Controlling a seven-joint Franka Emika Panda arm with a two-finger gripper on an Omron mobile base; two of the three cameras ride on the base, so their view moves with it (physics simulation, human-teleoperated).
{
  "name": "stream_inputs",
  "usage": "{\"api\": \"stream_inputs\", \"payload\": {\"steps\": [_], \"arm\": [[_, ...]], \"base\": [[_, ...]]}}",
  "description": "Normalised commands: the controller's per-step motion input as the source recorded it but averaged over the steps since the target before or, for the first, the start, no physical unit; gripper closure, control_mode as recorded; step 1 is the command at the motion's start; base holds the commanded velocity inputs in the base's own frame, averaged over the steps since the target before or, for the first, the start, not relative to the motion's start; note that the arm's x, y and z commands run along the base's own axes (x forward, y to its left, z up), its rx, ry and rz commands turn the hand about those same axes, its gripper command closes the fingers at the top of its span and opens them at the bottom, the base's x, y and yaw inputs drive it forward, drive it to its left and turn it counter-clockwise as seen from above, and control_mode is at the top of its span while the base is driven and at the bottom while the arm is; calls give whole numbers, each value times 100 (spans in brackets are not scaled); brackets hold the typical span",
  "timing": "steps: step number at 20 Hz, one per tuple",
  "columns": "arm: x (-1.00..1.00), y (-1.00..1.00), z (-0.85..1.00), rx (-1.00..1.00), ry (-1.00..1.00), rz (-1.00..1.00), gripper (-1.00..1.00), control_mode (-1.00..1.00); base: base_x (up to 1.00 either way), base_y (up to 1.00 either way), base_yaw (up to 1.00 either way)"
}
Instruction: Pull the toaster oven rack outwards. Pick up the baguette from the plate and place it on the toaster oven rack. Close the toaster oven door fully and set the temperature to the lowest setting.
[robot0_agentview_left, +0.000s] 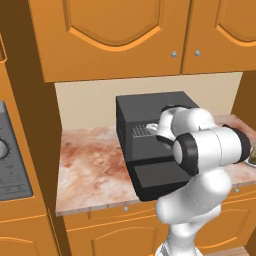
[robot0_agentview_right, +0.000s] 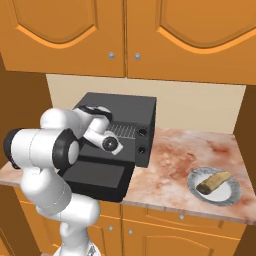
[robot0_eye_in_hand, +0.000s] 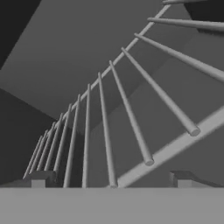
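Your gripper (robot0_eye_in_hand: 111, 181) sits at the mouth of the toaster oven (robot0_agentview_right: 127, 107), jaws spread wide and holding nothing. In the hand view the toaster oven rack (robot0_eye_in_hand: 127, 113) lies directly ahead of the fingertips (robot0_eye_in_hand: 41, 179), its wires fanning away into the dark cavity and its front cross bar running just beyond the two tips, one tip to either side of a stretch of that bar. Whether the pads already touch the wire, you cannot tell.

The relation your next move turns on: the rack's front bar runs across the oven's opening, parallel to the worktop's front edge, and the pull has to come straight back toward you, over the toaster oven door (robot0_agentview_right: 95, 175), which lies folded down flat toward that front edge. I judge you need to close on the front bar before drawing back.

The baguette (robot0_agentview_right: 214, 181) waits on the plate (robot0_agentview_right: 227, 197) near the worktop's front edge, well to the right of the oven, lying at a slant across the plate.
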Motion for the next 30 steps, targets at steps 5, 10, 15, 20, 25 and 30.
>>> {"api": "stream_inputs", "payload": {"steps": [5, 10, 15, 20, 25, 30], "arm": [[-1, 10, 0, -27, -1, 0, -100, -100], [1, 5, -9, -21, 0, -1, -100, -100], [0, 2, -4, -4, 0, 0, -100, -100], [0, 0, -31, 0, 0, 0, -100, -100], [19, 0, -46, 0, 0, 0, -100, -100], [26, 0, -44, 0, 0, 0, -100, -100]], "base": [[0, 0, 0], [0, 0, 0], [0, 0, 0], [0, 0, 0], [0, 0, 0], [0, 0, 0]]}}
